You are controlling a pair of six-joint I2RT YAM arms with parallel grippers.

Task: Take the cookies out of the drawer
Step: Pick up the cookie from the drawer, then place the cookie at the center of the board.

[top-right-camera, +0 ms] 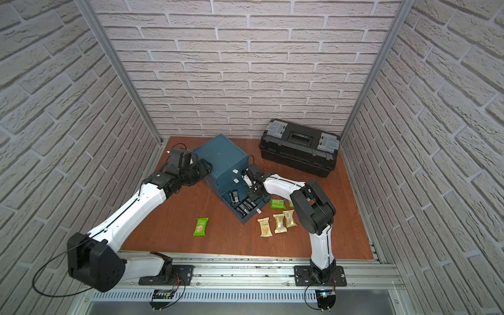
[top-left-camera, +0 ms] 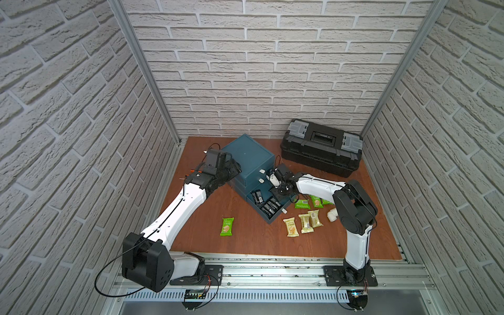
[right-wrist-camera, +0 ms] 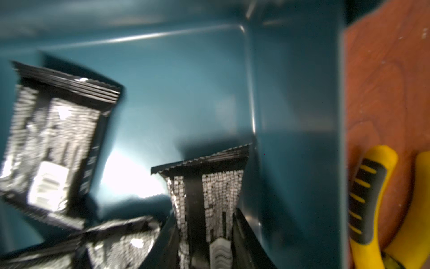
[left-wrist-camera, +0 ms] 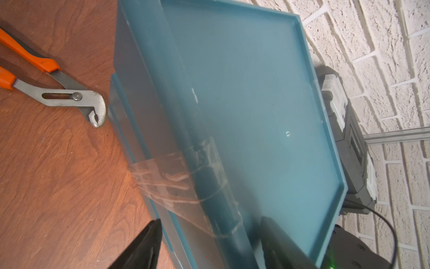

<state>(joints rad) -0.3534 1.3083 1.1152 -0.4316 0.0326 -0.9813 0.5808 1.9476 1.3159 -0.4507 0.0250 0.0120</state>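
The right arm bends down into the open bottom drawer [right-wrist-camera: 186, 93], with the right pincer [right-wrist-camera: 206, 214] clamped on a black cookie packet [right-wrist-camera: 209, 186] close beside the drawer's wall. The left pincer [left-wrist-camera: 210, 220] stands spread astride the top edge of the cabinet [top-left-camera: 251, 155]. More cookies [top-left-camera: 304, 222] lie on the desk [top-left-camera: 245, 245].

Two matching robot arms, left arm [top-left-camera: 180, 207] and right arm [top-left-camera: 317, 184]. Behind the left pincer [left-wrist-camera: 210, 219] and right pincer [top-left-camera: 276, 191], the long links wear smooth white shells with small dark screw holes; joints are bulky matte-black housings. A thin black cable [top-left-camera: 95, 282] loops at the end farthest from the left pincer. Each arm ends in a black base plate [top-left-camera: 196, 275]. Pincer fingers [left-wrist-camera: 144, 246] are black tapered wedges.
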